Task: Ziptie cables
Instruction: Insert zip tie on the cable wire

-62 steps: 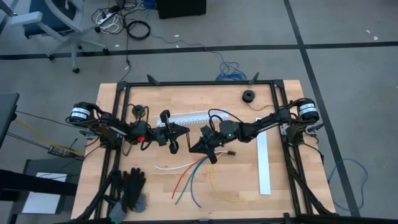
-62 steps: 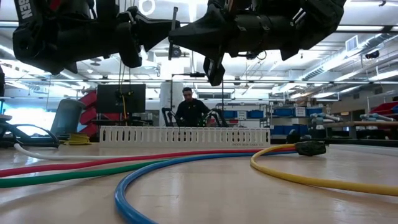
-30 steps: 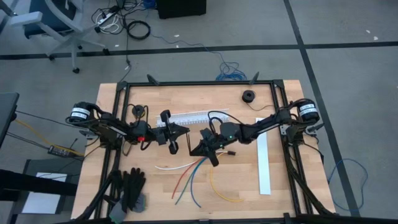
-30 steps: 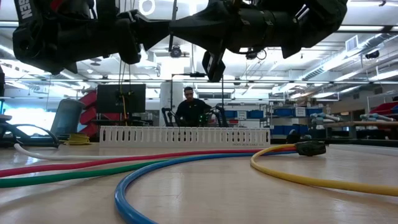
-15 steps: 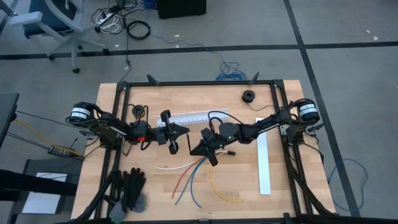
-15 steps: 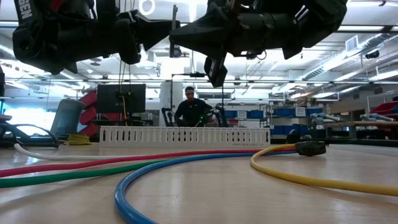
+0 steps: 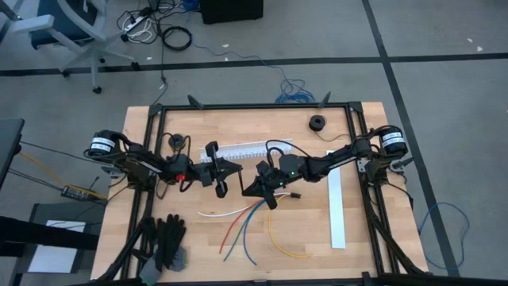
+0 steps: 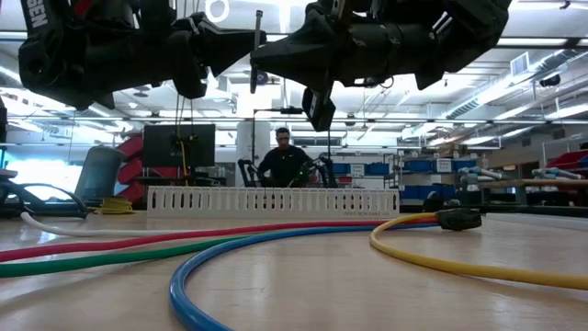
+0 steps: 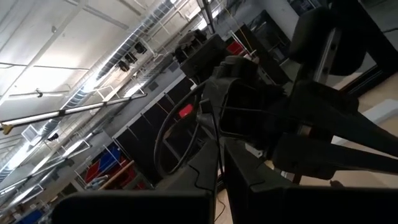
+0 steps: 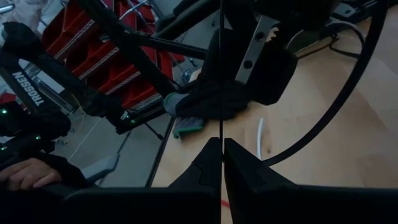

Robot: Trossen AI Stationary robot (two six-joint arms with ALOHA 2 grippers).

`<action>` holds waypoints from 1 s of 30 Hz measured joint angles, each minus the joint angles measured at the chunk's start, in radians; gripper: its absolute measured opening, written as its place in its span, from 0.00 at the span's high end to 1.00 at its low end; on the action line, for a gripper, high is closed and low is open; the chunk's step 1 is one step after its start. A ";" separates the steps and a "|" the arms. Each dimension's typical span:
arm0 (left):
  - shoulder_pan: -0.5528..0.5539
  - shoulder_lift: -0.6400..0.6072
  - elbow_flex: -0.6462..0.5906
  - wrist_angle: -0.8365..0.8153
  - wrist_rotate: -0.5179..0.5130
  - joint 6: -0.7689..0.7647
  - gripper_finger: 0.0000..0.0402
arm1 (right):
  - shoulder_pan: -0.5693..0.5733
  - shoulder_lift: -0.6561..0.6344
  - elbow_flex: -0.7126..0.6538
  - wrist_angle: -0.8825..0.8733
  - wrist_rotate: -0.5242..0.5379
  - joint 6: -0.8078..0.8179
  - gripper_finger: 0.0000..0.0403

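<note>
1. High view. Red, green, blue, yellow and white cables (image 7: pixel 248 224) lying loose on the wooden table (image 7: pixel 238 127), fanned toward the near edge, their upper ends converging under the right gripper (image 7: pixel 271 200). No tie seen round them; bundling judged not yet done, gathering and cinching all left. Left gripper (image 7: pixel 221 187) just beside the right one, both above the table's middle, above the cable ends. Slotted white channel (image 7: pixel 246 148) just behind the grippers; white strip (image 7: pixel 337 210) along the right side; black roll (image 7: pixel 317 122) at the far right corner; dark gloves (image 7: pixel 165 242) at the near left edge. Open wood near and right of the fan; frame rails hemming both sides.

2. Low view. Cables flat on the tabletop in the foreground, yellow cable (image 8: pixel 432 257) ending at a small dark plug (image 8: pixel 458 218). Both arms overhead, clear of the wires. Thin dark strip (image 8: pixel 254 51) standing between the two grippers, possibly a ziptie, cannot tell. Channel (image 8: pixel 273 199) across the back; a person (image 8: pixel 284 162) beyond the table.

3. Left wrist view. Fingers (image 9: pixel 245 186) brought together. Right arm close ahead, little slack between the two.

4. Right wrist view. Fingers (image 10: pixel 239 165) pressed together with a thin dark line running up between them; what it is, cannot tell. Gloves (image 10: pixel 205 102) and bare wood beyond.
</note>
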 joint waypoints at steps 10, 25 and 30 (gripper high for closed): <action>0.000 0.000 0.000 -0.033 0.038 0.046 1.00 | -0.006 0.000 0.000 0.036 0.000 0.010 1.00; -0.020 -0.001 0.000 -0.106 0.056 0.077 1.00 | -0.080 0.000 -0.001 0.114 -0.043 0.077 1.00; -0.020 -0.001 0.000 -0.113 0.027 0.077 1.00 | -0.047 0.000 -0.001 0.182 -0.094 0.081 1.00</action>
